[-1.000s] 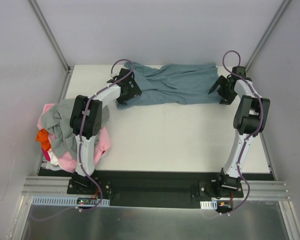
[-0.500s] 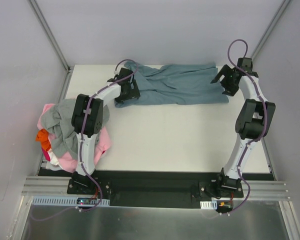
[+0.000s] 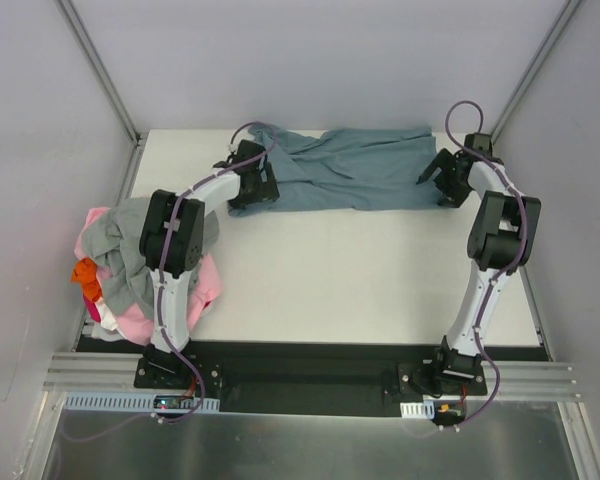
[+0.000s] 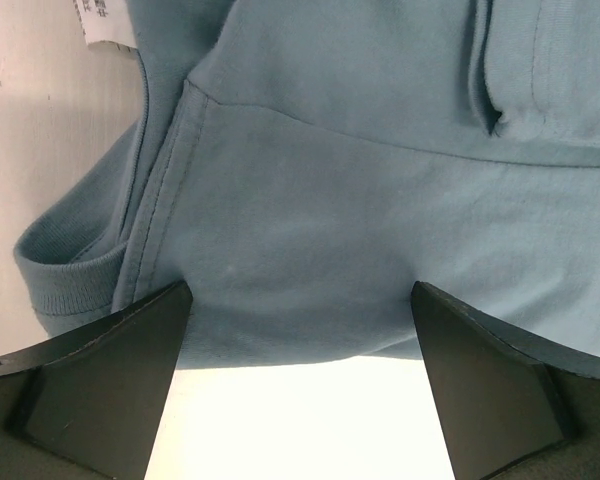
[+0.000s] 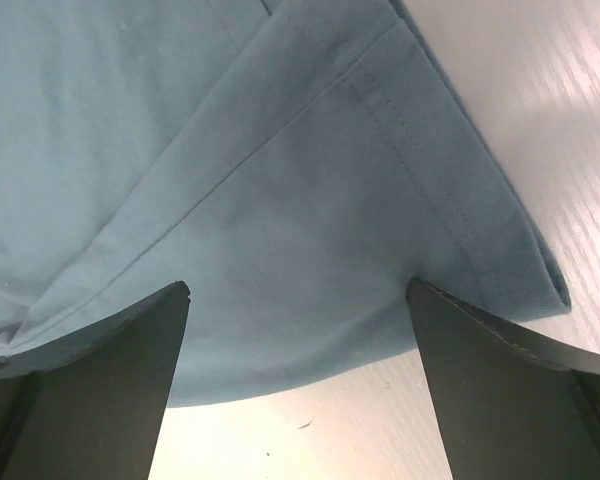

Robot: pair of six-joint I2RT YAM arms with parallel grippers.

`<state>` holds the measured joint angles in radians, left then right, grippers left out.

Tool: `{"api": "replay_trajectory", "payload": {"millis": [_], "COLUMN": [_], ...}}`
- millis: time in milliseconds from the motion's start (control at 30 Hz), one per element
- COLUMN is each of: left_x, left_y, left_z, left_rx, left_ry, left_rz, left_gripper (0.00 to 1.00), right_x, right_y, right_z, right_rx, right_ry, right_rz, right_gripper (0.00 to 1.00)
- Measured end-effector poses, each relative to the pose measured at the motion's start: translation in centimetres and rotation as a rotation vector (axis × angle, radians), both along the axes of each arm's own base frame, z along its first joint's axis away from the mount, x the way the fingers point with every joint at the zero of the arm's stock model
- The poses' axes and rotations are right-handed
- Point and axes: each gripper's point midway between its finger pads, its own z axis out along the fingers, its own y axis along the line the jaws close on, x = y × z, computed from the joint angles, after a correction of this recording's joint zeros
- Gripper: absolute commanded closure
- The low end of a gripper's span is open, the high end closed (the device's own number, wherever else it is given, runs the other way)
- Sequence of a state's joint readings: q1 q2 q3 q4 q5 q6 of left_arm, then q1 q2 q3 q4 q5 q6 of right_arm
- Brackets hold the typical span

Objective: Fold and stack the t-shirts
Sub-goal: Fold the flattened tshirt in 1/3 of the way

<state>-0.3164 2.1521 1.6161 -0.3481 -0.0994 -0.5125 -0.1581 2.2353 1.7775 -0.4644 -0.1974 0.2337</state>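
The slate-blue shirt (image 3: 355,170), a soft rumpled knit, lies along the counter's (image 3: 360,270) far edge. Its long axis runs left to right, with the ribbed collar end left and the stitched hem right. The left gripper (image 3: 252,188) and right gripper (image 3: 442,180) sit over its ends, fingers spread wide, gripping nothing.

slate-blue shirt (image 3: 355,170): 1 | piled shirts (image 3: 130,255): 4 colours visible | arms (image 3: 170,245) (image 3: 500,235): 2 | table (image 3: 330,280): 1
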Motion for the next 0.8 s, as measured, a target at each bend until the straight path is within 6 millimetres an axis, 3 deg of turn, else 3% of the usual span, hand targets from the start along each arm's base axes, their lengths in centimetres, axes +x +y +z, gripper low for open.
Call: {"api": "replay_trajectory", "payload": {"millis": [133,267,500,800], "left_x": [-1.7,-4.2,-10.3,-19.1], "left_y": [-0.1,-0.2,0.0,-0.6], "left_z": [-0.1,-0.2,-0.5,-0.9], "left_rx": [0.011,0.026,0.062,0.086], "left_ry": [0.004,0.024,0.082,0.128], "left_rz": [-0.012,-0.029,-0.064,-0.125], "left_gripper": [0.05,0.05,0.06,0.07], "right_x": [-1.2,-3.8,-8.8,-18.9], "right_y": [0.0,0.1,0.0,-1.5], "right_z": [0.1,0.0,-0.4,-0.9], "right_rx": [-0.005,-0.021,-0.053,-0.080], "right_ry": [-0.033,-0.011,0.032,0.102], "right_rz": [-0.010,-0.015,-0.026,-0.101], "right_gripper": [0.02,0.03,0.04,0.04]}}
